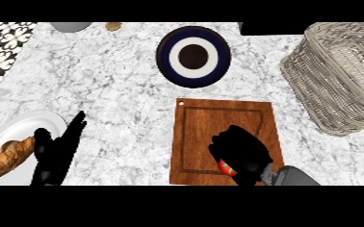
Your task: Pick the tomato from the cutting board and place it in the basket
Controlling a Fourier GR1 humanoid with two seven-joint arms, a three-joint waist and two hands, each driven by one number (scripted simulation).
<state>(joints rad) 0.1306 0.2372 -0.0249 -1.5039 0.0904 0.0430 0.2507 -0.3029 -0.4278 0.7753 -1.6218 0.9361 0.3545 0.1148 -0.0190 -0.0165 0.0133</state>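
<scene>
1. Tomato point(226, 167) is showing only as a red sliver with a green stem under our right hand point(241, 151), low on the wooden cutting board point(213, 125), near its front right corner.
2. We are curling the right hand's fingers and thumb round the tomato, so we are judging it clamped on the fruit. We cannot tell whether the tomato is lifted or resting on the board.
3. We are resting our left hand point(60, 149) at the lower left, fingers straight and apart, just beside the white plate point(32, 122) carrying a baguette point(14, 156).
4. Wicker basket point(331, 77) is standing well apart from the tomato, up and to the right, beyond the board's far right corner.
5. We are weighing three risks:
   - The round tomato could be rolling out of the fingers if the grasp is sitting off-centre.
   - A low carry could be knocking it against the basket's near wall.
   - Letting go before passing the rim could be sending it onto the marble counter point(121, 86).
6. Dark blue plate point(193, 56) beyond the board is lying off that path.
</scene>
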